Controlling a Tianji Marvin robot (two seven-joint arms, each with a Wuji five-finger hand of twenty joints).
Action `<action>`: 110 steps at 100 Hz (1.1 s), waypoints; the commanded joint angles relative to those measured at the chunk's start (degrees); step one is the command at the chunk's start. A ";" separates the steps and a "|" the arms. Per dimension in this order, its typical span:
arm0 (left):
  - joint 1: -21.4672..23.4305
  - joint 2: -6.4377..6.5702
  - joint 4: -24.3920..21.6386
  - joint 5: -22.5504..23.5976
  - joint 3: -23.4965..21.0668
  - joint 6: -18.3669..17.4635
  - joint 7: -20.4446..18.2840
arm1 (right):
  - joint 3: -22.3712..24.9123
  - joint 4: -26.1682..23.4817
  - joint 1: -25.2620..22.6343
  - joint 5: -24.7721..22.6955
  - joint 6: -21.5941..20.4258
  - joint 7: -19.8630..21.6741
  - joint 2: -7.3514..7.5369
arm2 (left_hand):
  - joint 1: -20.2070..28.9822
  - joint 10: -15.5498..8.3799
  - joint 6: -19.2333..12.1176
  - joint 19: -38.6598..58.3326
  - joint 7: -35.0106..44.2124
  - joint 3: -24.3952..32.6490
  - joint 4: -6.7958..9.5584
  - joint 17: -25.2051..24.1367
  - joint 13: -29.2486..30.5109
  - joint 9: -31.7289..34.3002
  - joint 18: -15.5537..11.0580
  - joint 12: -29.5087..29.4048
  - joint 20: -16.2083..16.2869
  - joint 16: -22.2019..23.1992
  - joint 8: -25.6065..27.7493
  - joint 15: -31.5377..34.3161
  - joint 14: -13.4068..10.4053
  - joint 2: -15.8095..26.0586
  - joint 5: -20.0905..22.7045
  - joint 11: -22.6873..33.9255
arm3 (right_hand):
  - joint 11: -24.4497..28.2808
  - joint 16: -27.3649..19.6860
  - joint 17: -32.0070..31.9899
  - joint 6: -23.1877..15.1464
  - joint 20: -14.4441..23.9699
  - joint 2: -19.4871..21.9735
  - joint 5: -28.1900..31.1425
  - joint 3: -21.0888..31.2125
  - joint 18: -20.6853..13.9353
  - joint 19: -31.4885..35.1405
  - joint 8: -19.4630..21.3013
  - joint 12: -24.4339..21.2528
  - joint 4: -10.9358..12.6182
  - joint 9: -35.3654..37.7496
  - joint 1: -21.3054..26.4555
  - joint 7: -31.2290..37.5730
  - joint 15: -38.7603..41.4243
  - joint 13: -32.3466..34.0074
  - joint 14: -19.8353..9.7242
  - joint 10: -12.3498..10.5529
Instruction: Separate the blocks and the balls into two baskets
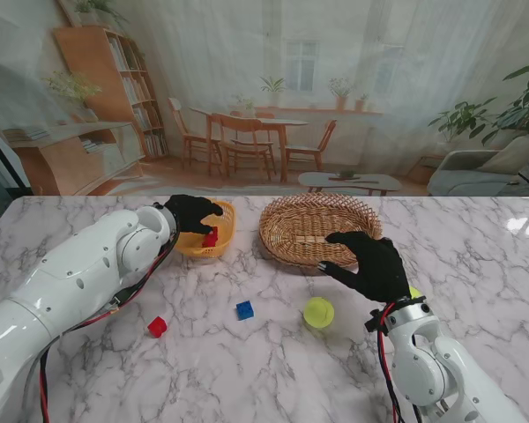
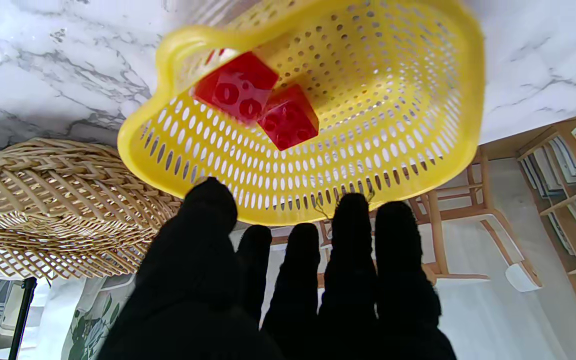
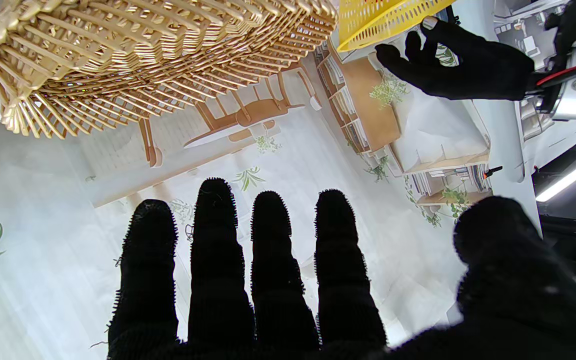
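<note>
behind our marble surface (image 1: 273, 370) we see a printed backdrop (image 1: 379, 79): bookshelf (image 1: 106, 84), dining chairs (image 1: 247, 141), curtained window (image 1: 301, 62).

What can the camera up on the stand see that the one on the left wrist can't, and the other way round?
Only the stand view shows the loose red block, blue block, yellow-green ball and right hand. Only the left wrist view shows two red blocks lying in the yellow basket. Both show that basket, the wicker basket and the left hand, open.
</note>
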 commanded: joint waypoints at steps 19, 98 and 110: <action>2.50 1.39 -3.44 3.90 -4.28 -2.28 -1.03 | -0.06 0.28 0.00 0.01 0.19 0.16 -0.01 | -0.93 1.44 1.00 -4.23 -2.83 -1.61 0.61 -4.07 -3.74 -2.58 2.58 -4.76 -3.44 -5.92 -1.30 -4.06 2.09 2.28 -0.07 -4.00 | -1.09 0.35 -1.00 -0.97 0.57 1.91 0.71 -0.77 1.32 -0.71 1.05 0.21 1.36 -0.02 1.02 -1.11 0.40 -0.06 0.55 0.42; 19.67 3.42 -22.43 8.77 -18.56 -16.92 -4.44 | -0.23 0.51 0.31 0.26 0.26 0.69 0.03 | -10.56 -0.06 1.40 -7.92 -6.03 -4.33 -0.63 -7.50 -3.05 3.10 6.68 -5.40 -2.29 -9.47 -1.45 -6.99 1.62 2.48 3.73 -7.18 | -1.21 0.33 -0.89 -0.94 0.62 1.87 0.88 -0.76 1.30 -0.66 1.05 0.20 1.37 0.03 1.01 -1.12 0.32 -0.11 0.57 0.43; 22.16 3.53 -24.04 8.83 -19.08 -19.20 -3.82 | -0.20 0.51 0.33 0.33 0.27 0.63 0.01 | -11.03 0.05 1.44 -7.95 -6.25 -4.33 -0.73 -7.30 -3.00 2.93 6.53 -5.33 -2.08 -9.45 -1.45 -6.99 1.70 2.49 3.63 -7.39 | -1.18 0.32 -0.92 -0.97 0.61 1.87 0.92 -0.78 1.31 -0.69 1.06 0.22 1.36 0.10 0.96 -1.11 0.30 -0.14 0.56 0.39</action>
